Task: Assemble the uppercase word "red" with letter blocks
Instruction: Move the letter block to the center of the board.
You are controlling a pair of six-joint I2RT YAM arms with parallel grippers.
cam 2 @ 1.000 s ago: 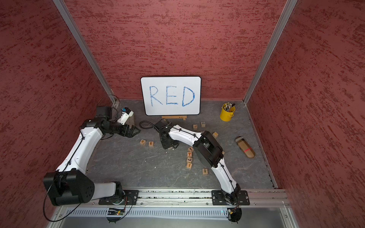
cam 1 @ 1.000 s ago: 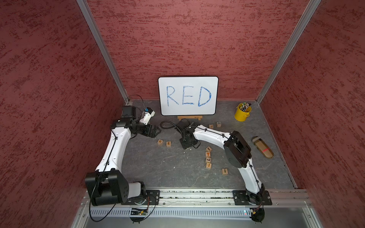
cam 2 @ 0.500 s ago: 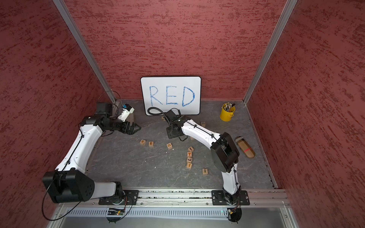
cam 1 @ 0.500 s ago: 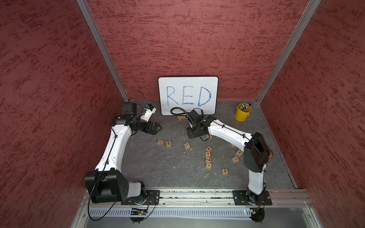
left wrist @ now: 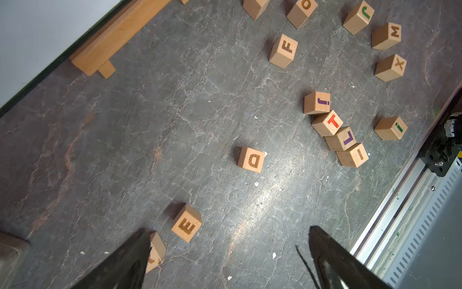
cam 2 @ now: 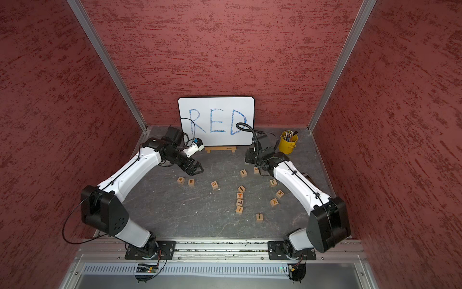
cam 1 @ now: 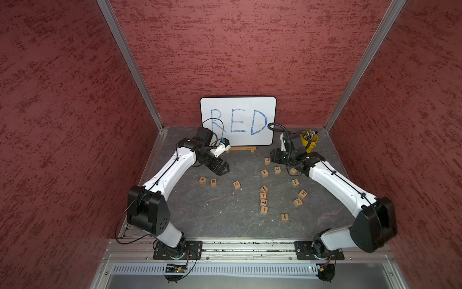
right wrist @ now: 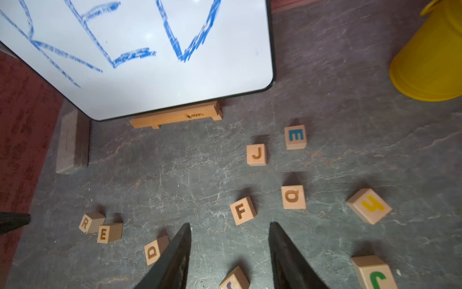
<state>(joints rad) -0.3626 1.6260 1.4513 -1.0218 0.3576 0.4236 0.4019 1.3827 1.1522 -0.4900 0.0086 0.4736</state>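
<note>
Three light-wood letter blocks lie on the grey table in both top views: R (cam 1: 202, 180) and E (cam 1: 213, 182) side by side, D (cam 1: 236, 185) a gap to their right and slightly turned. My left gripper (cam 1: 223, 169) hovers open just behind the E, nothing between its fingers. In the left wrist view, E (left wrist: 186, 223) and D (left wrist: 251, 160) lie ahead of the left gripper (left wrist: 228, 230), and one finger half hides R (left wrist: 157, 250). My right gripper (right wrist: 230, 224) stands open and empty at the back right, with D (right wrist: 152, 251) well off to its front left.
A whiteboard (cam 1: 238, 121) with blue RED stands at the back on a wooden stand (cam 1: 241, 149). A yellow pen cup (cam 1: 309, 141) is close behind the right wrist. Several other letter blocks, among them F (cam 1: 264, 172), T (cam 1: 263, 195) and X (cam 1: 297, 201), lie at centre right.
The right arm has swung from the table's middle back to the right rear, leaving the D block on the table. The left gripper has moved right, towards D.
</note>
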